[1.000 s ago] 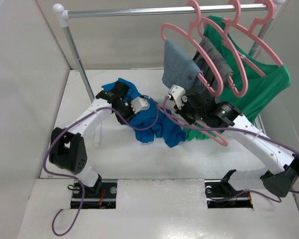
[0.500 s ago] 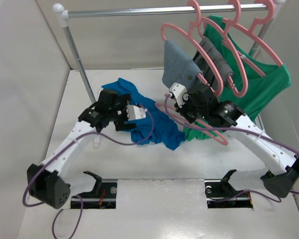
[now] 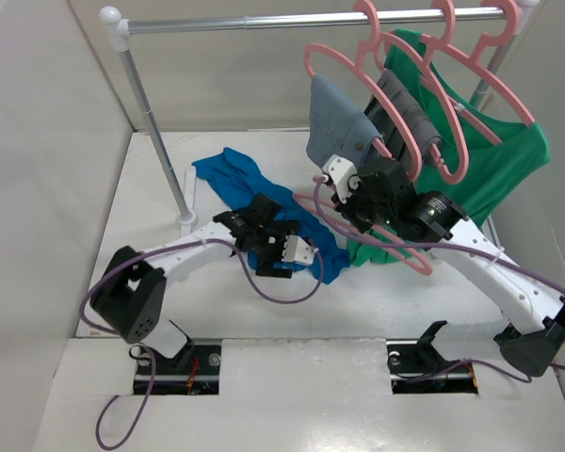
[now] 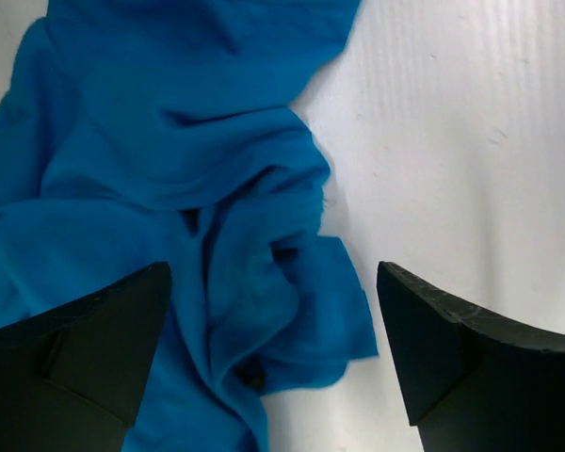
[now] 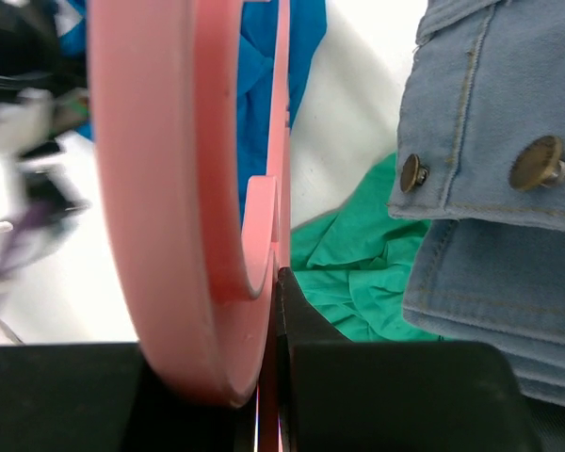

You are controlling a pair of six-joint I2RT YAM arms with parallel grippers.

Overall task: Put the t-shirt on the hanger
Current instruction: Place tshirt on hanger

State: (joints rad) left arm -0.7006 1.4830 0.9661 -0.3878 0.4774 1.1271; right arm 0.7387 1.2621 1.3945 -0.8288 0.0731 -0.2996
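The bright blue t-shirt (image 3: 234,179) lies crumpled on the white table, running from the back left toward the middle. In the left wrist view its folded edge (image 4: 169,141) lies under and between the fingers. My left gripper (image 3: 299,254) hovers open over the shirt's near end (image 4: 273,275), holding nothing. My right gripper (image 3: 344,200) is shut on the pink hanger (image 3: 405,256), which it holds well above the table, near the hanging clothes. Up close, the hanger's thick curve (image 5: 169,188) fills the right wrist view, pinched at the fingertips (image 5: 278,282).
A metal rail (image 3: 311,19) on a post (image 3: 155,122) spans the back. It carries pink hangers (image 3: 433,94) with grey-blue trousers (image 3: 339,122) and a green shirt (image 3: 494,160). The green shirt's hem (image 5: 358,273) and the denim (image 5: 490,141) hang close to my right gripper. Walls stand on both sides.
My left gripper has opened and let go of the t-shirt, then swung right and nearer, over its near end. The shirt has settled on the table. The right arm barely moved.
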